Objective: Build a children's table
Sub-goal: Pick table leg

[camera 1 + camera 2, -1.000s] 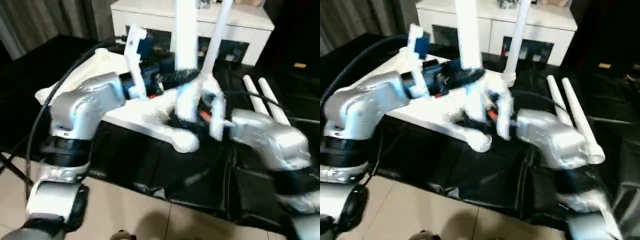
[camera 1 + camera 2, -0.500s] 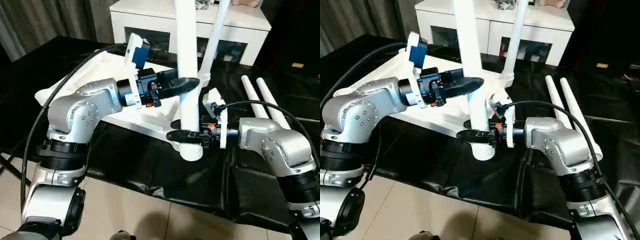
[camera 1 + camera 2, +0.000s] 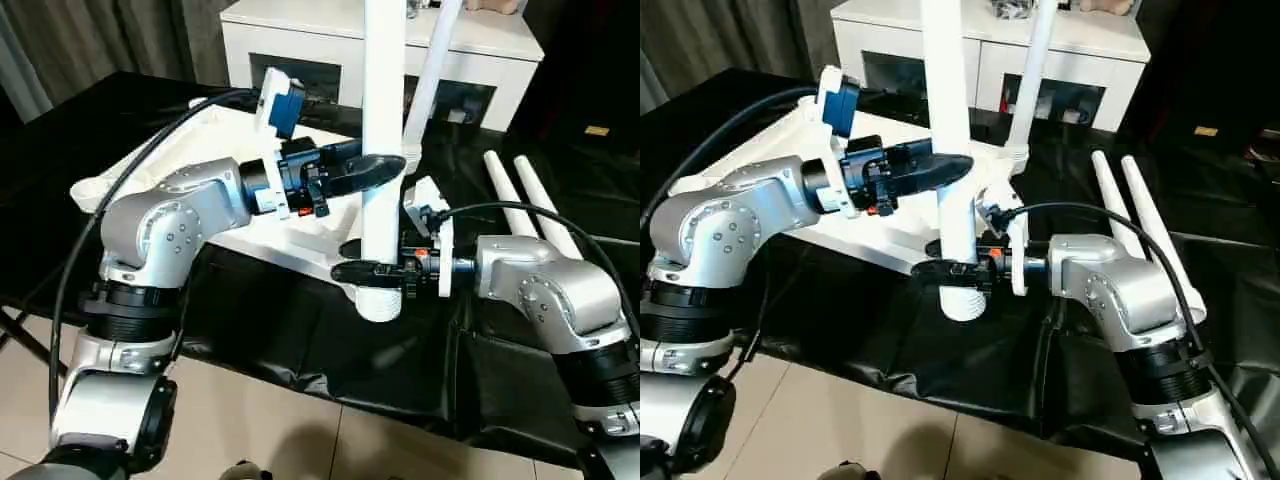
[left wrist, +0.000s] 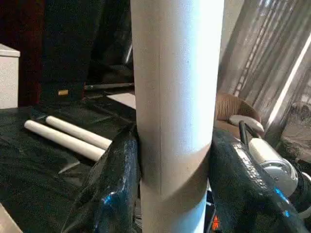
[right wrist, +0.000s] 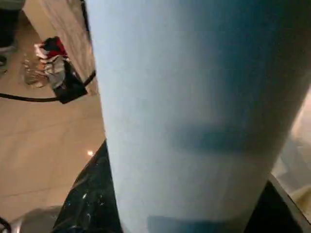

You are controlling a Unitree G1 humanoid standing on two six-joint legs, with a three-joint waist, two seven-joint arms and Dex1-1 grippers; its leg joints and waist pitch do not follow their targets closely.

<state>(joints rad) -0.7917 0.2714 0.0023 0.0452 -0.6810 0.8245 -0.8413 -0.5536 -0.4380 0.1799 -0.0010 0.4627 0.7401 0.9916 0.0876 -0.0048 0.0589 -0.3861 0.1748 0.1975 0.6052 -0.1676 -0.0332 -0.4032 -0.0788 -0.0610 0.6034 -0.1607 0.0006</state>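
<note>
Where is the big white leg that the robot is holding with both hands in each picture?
Left eye view: the leg stands upright in the middle, between both grippers.
Right eye view: the same leg stands upright, just left of centre.
Left wrist view: it runs up the middle, between black fingers.
Right wrist view: it is very close up.
Shared landmark: the two spare legs lying on the black cover, also seen from the left wrist.

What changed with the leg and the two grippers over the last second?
The near leg, leaning slightly left half a second ago, now is held straighter, still out of its corner socket. Left gripper stays clamped high on it, right gripper low. Far leg, two loose legs and tabletop unchanged.
</note>
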